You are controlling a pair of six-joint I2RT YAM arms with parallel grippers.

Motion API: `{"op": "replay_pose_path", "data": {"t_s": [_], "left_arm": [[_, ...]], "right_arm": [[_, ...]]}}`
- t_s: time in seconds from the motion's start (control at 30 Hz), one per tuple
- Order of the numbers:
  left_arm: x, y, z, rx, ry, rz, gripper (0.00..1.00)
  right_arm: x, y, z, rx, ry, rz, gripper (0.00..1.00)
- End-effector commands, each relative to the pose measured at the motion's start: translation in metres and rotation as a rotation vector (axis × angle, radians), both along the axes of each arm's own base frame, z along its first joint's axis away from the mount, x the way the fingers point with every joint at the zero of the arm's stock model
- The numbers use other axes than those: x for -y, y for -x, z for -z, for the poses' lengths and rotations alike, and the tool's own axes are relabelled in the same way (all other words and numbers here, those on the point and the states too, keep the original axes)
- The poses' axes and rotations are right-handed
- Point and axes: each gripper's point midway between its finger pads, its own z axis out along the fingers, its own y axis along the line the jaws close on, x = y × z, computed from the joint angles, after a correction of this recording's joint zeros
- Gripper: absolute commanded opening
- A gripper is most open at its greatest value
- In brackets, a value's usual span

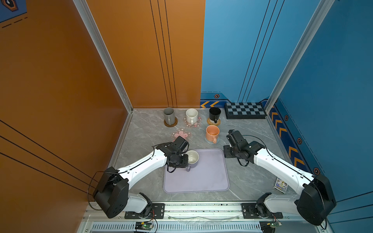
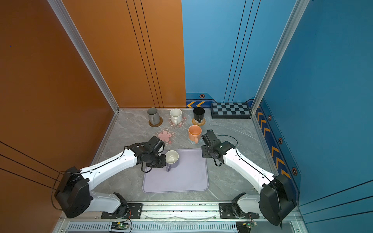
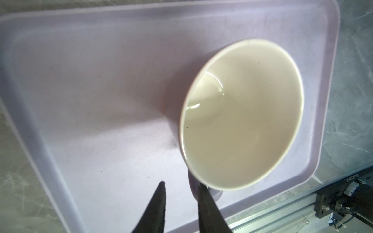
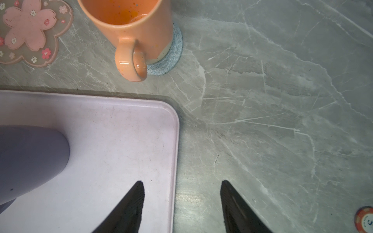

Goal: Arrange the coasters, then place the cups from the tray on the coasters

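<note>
Lavender mug (image 3: 242, 115) on tray (image 3: 101, 100).
Left gripper (image 3: 180, 185) fingers narrowly parted, one above handle (image 3: 193, 187); right gripper (image 4: 182, 181) fingers spread above tray corner.

The left arm (image 1: 145, 164) and the right arm (image 1: 282, 167) are being seen cased in smooth white shells, with bulky black joint housings (image 1: 113, 193) being carried at shoulder and wrist. Thin black cables (image 1: 254, 138) are being run along the white links and looped out beside the joints. Black base plates (image 1: 157, 209), dotted with silver screws, are being shown beneath each arm. Dark, tapering, finely ribbed fingers (image 4: 129, 209) are being caught by the wrist cameras.
</note>
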Motion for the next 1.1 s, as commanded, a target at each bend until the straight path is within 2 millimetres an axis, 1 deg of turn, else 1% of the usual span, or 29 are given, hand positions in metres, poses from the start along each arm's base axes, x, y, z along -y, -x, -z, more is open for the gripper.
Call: {"op": "replay_pose_path", "data": {"t_s": [0.0,0.13,0.33,0.47,0.83,1.07], "left_arm": [[0.002,0.005,-0.016,0.035,0.012,0.028,0.30],[0.009,0.009,-0.021,0.046,0.024,0.075,0.31],[0.018,0.019,-0.015,0.035,0.011,0.127,0.32],[0.018,0.022,-0.011,0.035,-0.012,0.135,0.32],[0.026,0.020,0.007,0.017,-0.089,0.157,0.33],[0.025,0.015,0.017,0.014,-0.140,0.133,0.34]], "right_arm": [[-0.006,-0.003,0.000,-0.002,0.001,-0.019,0.63],[-0.008,-0.003,0.001,-0.006,0.001,-0.023,0.63],[-0.009,-0.001,0.000,-0.002,0.003,-0.026,0.63],[-0.008,-0.001,-0.001,0.002,0.002,-0.023,0.63],[-0.008,0.001,-0.002,0.008,0.003,-0.024,0.63],[-0.006,0.001,0.000,0.006,0.009,-0.023,0.63]]}}
